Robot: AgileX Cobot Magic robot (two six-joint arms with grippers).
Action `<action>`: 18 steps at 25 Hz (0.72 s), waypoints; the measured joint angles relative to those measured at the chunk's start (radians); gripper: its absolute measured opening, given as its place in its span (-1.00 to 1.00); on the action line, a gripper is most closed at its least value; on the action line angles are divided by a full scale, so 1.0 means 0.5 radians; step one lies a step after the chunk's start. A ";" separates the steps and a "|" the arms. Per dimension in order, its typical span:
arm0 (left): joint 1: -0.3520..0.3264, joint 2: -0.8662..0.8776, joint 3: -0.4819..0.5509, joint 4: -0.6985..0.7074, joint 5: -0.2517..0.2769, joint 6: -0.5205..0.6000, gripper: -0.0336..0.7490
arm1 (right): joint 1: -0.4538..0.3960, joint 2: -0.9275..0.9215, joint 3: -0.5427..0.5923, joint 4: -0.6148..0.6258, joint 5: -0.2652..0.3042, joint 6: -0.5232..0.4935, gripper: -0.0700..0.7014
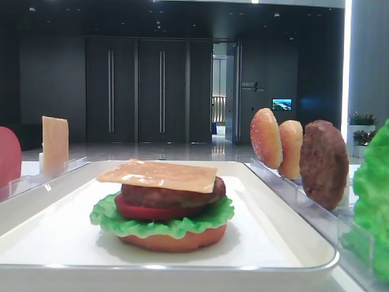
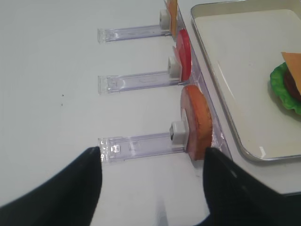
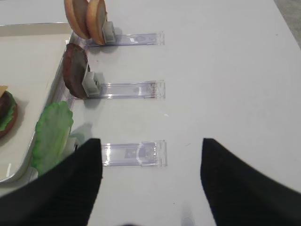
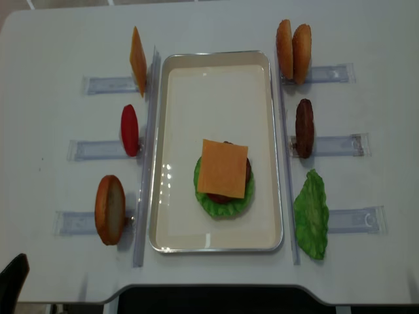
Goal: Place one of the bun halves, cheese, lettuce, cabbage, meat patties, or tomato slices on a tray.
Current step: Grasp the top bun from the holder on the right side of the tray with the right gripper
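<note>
On the white tray (image 4: 171,124) sits a stack of bun, lettuce, tomato and patty topped by a cheese slice (image 4: 222,168). Right of the tray, racks hold two bun halves (image 4: 292,43), a meat patty (image 4: 304,127) and a lettuce leaf (image 4: 311,214). Left of it stand a cheese slice (image 4: 137,52) and a tomato slice (image 4: 129,129). Cabbage is out of view. My right gripper (image 3: 150,146) hangs open and empty short of the near right rack and the lettuce (image 3: 51,136). My left gripper (image 2: 153,153) is open and empty near the orange-brown bottom bun (image 2: 197,122).
Clear slotted racks (image 4: 340,145) line both sides of the tray. The smooth bottom bun (image 4: 110,209) stands in the near left rack. The table's front edge (image 4: 216,291) runs just below the tray. A dark arm part (image 4: 13,278) shows at the lower left corner.
</note>
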 joint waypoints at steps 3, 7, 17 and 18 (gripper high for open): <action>0.000 0.000 0.000 0.000 0.000 0.000 0.40 | 0.000 0.000 0.000 0.000 0.000 0.000 0.31; 0.000 0.000 0.000 0.000 0.000 0.000 0.40 | 0.000 0.000 0.000 0.000 0.000 0.000 0.31; 0.000 0.000 0.000 0.000 0.000 0.000 0.40 | 0.000 0.000 0.000 0.000 0.000 0.000 0.31; 0.000 0.000 0.000 0.000 0.000 0.000 0.40 | 0.000 0.000 0.001 0.000 0.000 0.000 0.31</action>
